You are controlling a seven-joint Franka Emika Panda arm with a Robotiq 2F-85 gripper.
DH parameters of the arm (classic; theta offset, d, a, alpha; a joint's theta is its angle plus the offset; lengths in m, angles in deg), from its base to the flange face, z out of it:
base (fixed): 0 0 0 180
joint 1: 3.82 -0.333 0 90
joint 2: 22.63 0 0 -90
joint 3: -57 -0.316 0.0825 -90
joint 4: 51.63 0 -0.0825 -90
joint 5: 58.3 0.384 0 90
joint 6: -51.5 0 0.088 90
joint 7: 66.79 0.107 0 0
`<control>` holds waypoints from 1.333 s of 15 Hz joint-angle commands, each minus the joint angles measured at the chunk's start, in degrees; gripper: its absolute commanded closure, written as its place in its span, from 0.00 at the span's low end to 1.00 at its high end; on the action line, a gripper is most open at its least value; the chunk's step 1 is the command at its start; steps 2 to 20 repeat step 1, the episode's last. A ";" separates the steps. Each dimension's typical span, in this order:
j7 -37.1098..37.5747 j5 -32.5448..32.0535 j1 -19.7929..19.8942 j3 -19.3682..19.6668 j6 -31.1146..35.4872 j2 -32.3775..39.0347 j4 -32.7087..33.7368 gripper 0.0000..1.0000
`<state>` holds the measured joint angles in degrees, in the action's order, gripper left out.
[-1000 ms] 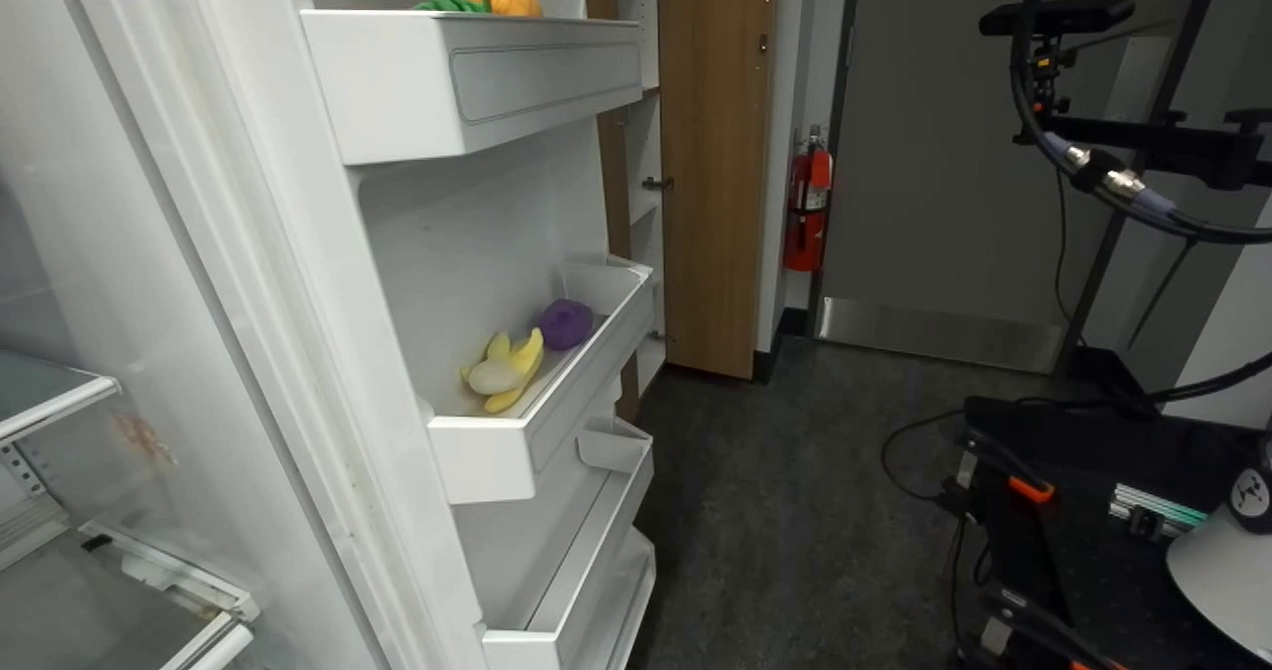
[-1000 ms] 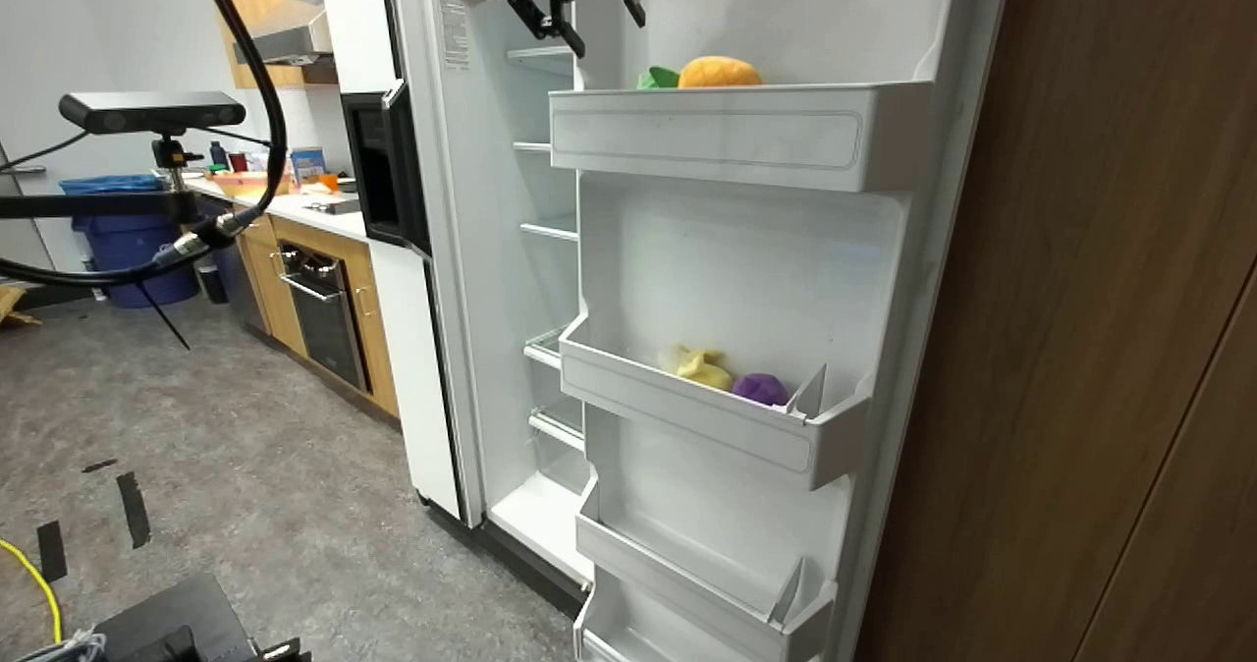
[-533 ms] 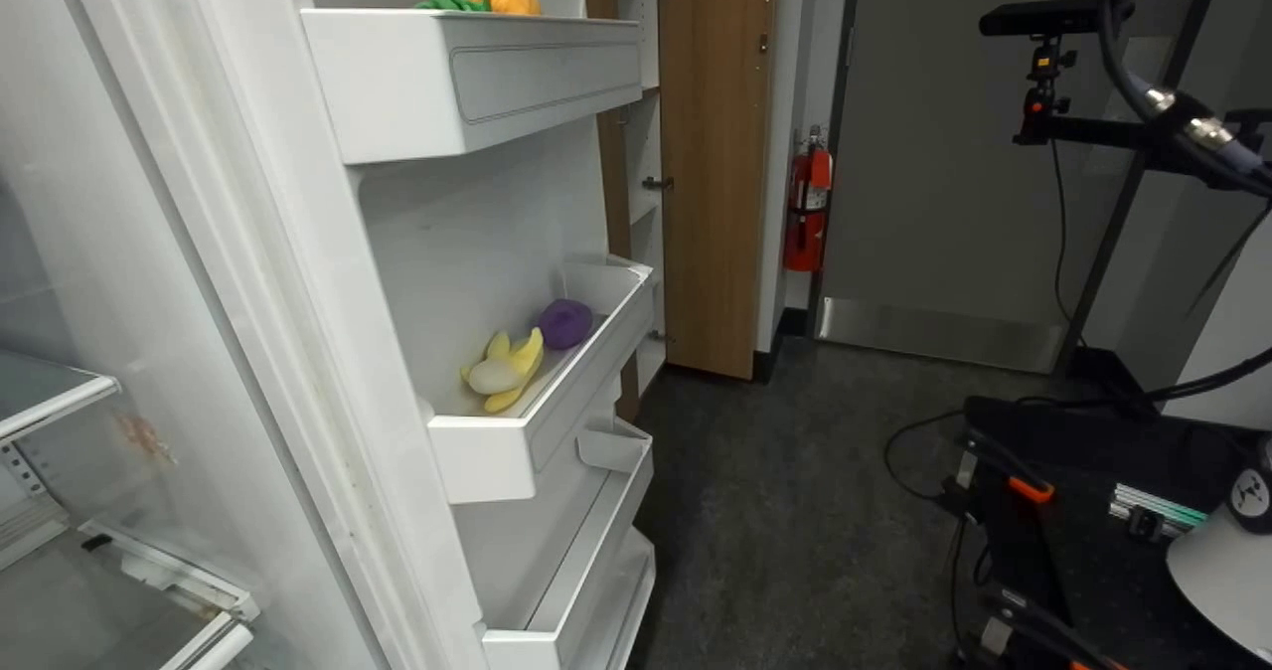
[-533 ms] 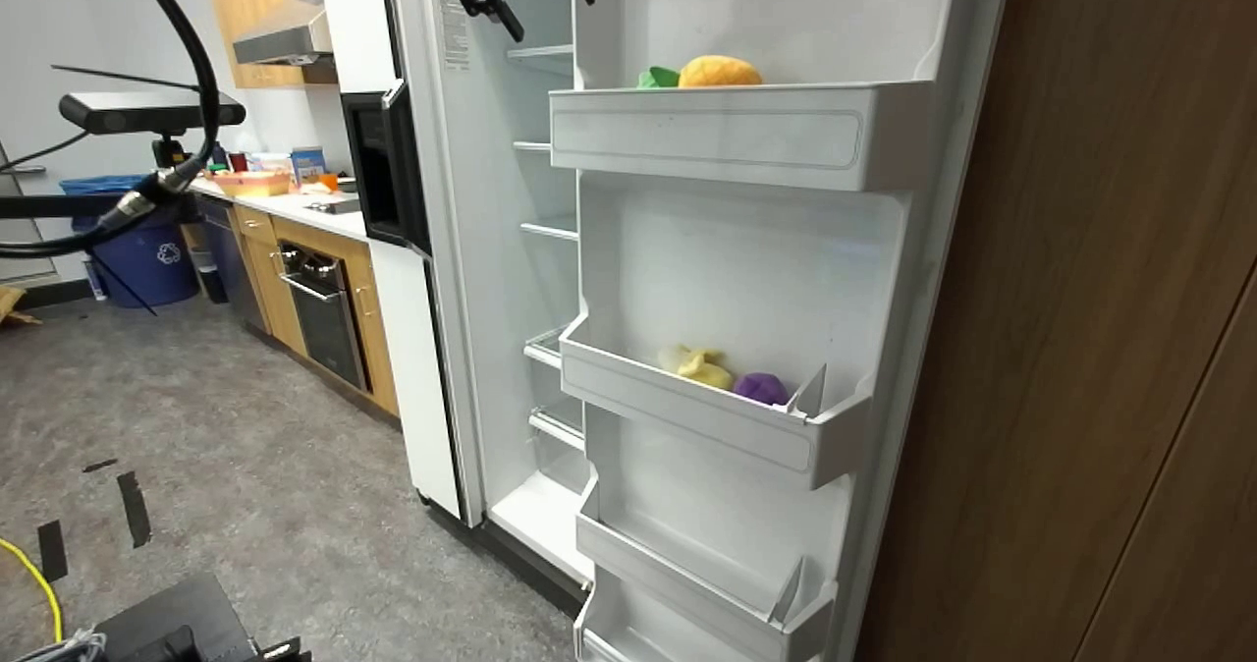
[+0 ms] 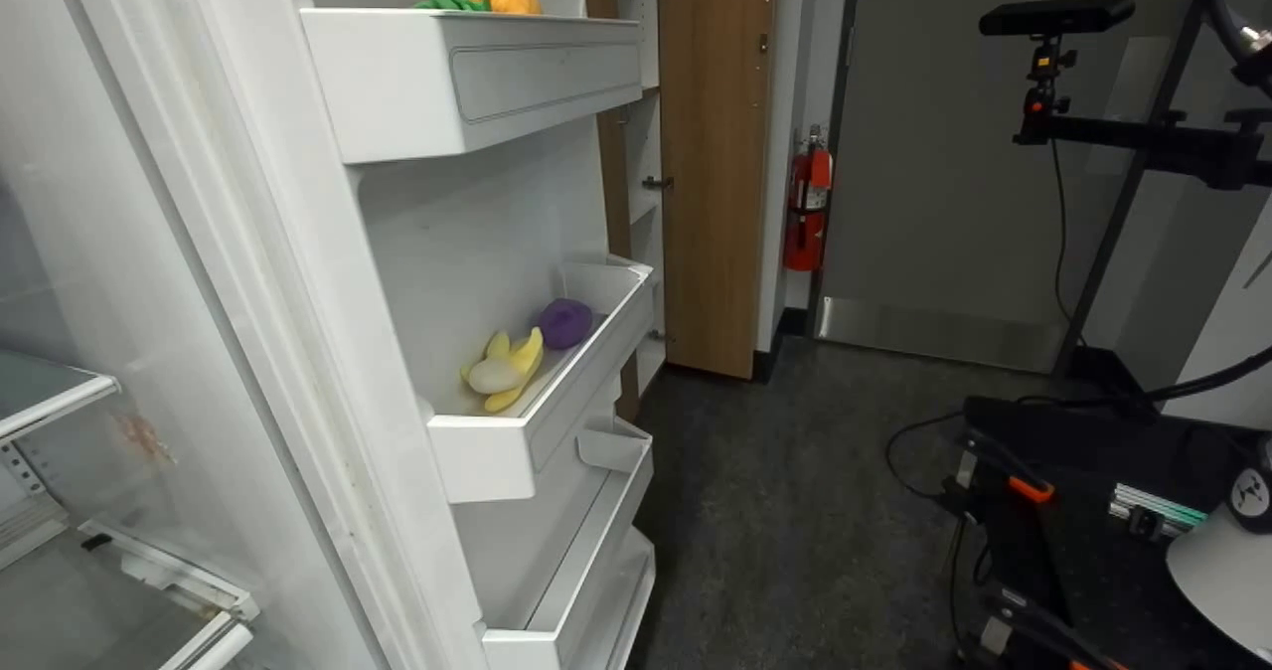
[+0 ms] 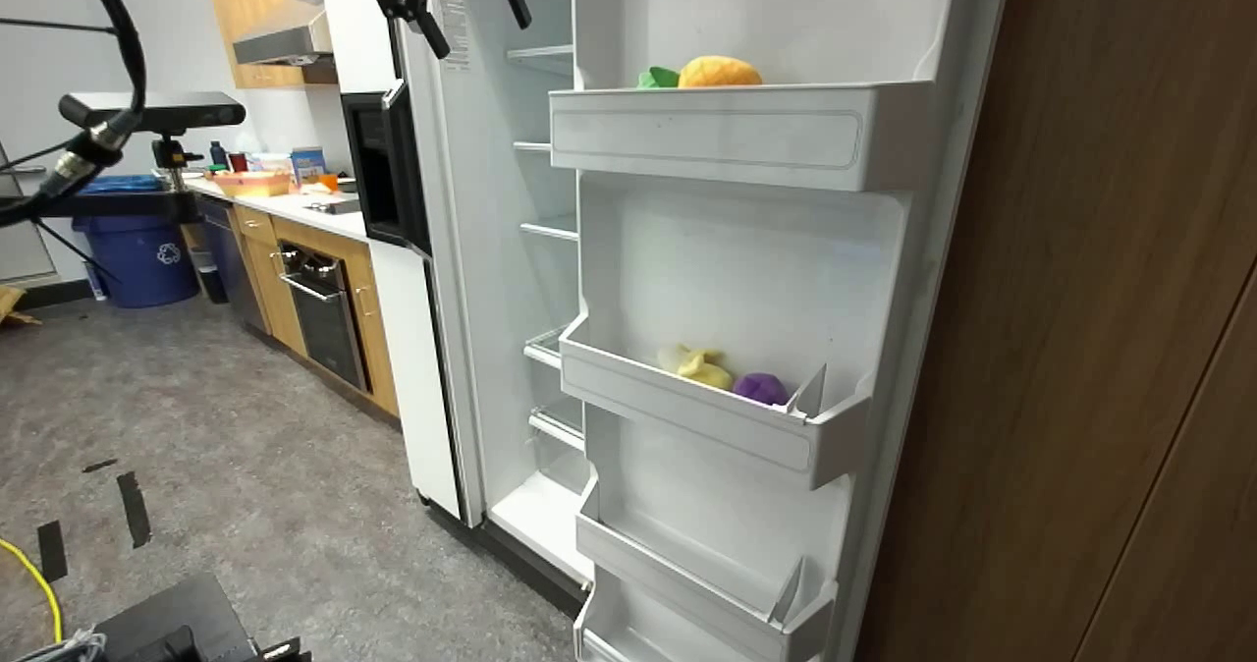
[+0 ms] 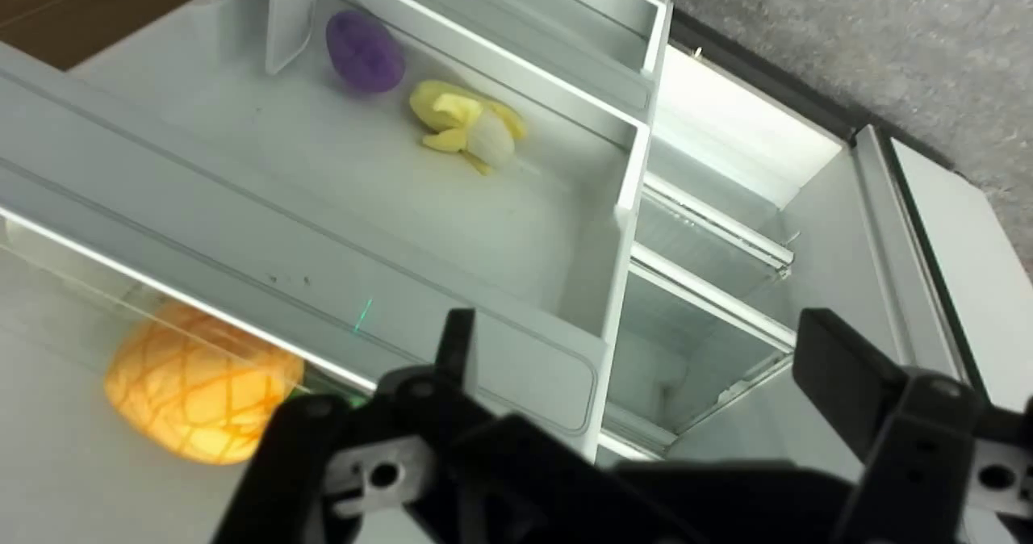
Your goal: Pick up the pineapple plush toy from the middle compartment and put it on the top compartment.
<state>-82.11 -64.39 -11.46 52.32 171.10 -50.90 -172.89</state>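
While the top compartment (image 6: pixel 707 138) holds the pineapple plush toy (image 6: pixel 720 72), the middle compartment (image 6: pixel 687 410) contains a banana-shaped toy (image 7: pixel 464 120) and purple item (image 7: pixel 365 50); the gripper (image 6: pixel 481 36) stands spread apart.

Top compartment (image 6: pixel 707 137): smooth white plastic, low sheen. Pineapple plush toy (image 7: pixel 202 399), inside the top compartment: cloth by its look, matt; cross-hatched lines over the body in my wrist view. Middle compartment (image 6: pixel 678 407), below the top compartment: the same smooth white plastic. Banana-shaped toy (image 5: pixel 502 367) and purple item (image 5: pixel 564 324), both below the top compartment: matt; cloth or rubber, I cannot tell. My pincer (image 7: pixel 646 358), near the top compartment: matt black, with metal-looking grey fittings. Panel (image 6: pixel 1100 200), right of the top compartment in an exterior view: brown wood grain, satin. Kick plate (image 5: pixel 934 334), well apart from the top compartment: metal, dull sheen.
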 commanded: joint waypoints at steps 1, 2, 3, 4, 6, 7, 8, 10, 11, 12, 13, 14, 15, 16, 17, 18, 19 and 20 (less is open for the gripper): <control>0.15 -0.17 -0.31 0.21 -0.62 -0.16 -0.12 0.00; 0.15 -0.17 -0.31 0.21 -0.62 -0.16 -0.12 0.00; 0.15 -0.17 -0.31 0.21 -0.62 -0.16 -0.12 0.00; 0.15 -0.17 -0.31 0.21 -0.62 -0.16 -0.12 0.00; 0.15 -0.17 -0.31 0.21 -0.62 -0.16 -0.12 0.00; 0.15 -0.17 -0.31 0.21 -0.62 -0.16 -0.12 0.00; 0.15 -0.17 -0.31 0.21 -0.62 -0.16 -0.12 0.00; 0.15 -0.17 -0.31 0.21 -0.62 -0.16 -0.12 0.00; 0.15 -0.17 -0.31 0.21 -0.62 -0.16 -0.12 0.00; 0.15 -0.17 -0.31 0.21 -0.62 -0.16 -0.12 0.00; 0.15 -0.17 -0.31 0.21 -0.62 -0.16 -0.12 0.00; 0.15 -0.17 -0.31 0.21 -0.62 -0.16 -0.12 0.00; 0.15 -0.17 -0.31 0.21 -0.62 -0.16 -0.12 0.00; 0.15 -0.17 -0.31 0.21 -0.62 -0.16 -0.12 0.00; 0.15 -0.17 -0.31 0.21 -0.62 -0.16 -0.12 0.00; 0.15 -0.17 -0.31 0.21 -0.62 -0.16 -0.12 0.00; 0.15 -0.17 -0.31 0.21 -0.62 -0.16 -0.12 0.00; 0.15 -0.17 -0.31 0.21 -0.62 -0.16 -0.12 0.00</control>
